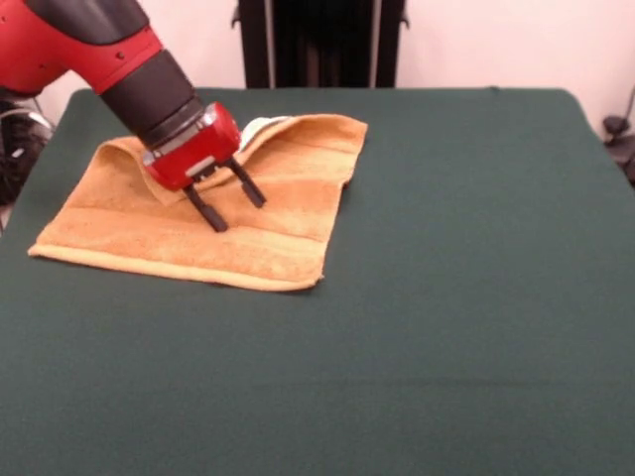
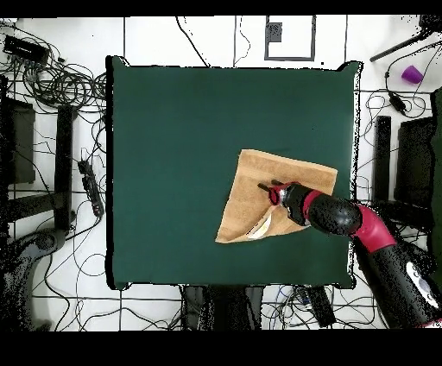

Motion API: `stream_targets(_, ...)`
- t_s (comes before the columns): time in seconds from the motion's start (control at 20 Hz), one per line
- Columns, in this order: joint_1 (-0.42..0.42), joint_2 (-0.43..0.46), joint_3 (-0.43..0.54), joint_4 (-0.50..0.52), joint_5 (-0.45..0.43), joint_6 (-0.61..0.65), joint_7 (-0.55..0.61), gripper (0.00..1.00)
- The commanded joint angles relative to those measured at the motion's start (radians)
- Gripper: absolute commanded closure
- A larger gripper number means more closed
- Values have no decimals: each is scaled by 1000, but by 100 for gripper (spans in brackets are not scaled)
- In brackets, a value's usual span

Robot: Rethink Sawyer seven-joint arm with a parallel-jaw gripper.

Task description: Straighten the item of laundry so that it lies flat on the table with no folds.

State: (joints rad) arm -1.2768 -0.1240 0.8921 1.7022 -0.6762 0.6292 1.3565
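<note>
The towel (image 1: 213,213) is spread near one corner of the table (image 1: 466,297), its far edge raised in a fold, with what may be a white label showing there. The gripper (image 1: 233,203) is held just above the towel's middle, fingers apart. Wide bare green cloth is left elsewhere.

Orange-tan towel (image 1: 198,213), with slightly paler woven bands running near two edges and a lighter yellowish hem along the near side; white on the turned-up bit at the far edge. Dark green cloth across the whole table (image 1: 446,297). Red arm (image 1: 69,40) with a black forearm section, red block at the wrist, black fingers (image 1: 207,209) on the gripper (image 1: 236,206). White floor (image 2: 52,337) crossed with black cables (image 2: 60,82).
</note>
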Motion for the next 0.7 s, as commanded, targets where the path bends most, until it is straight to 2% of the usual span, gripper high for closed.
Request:
stream_targets(0.05,192,148,-10,-185,-23,41,-169,0)
stream_targets(0.45,277,232,16,-361,53,120,-283,0)
stream_targets(0.7,304,265,34,-418,34,74,-300,0)
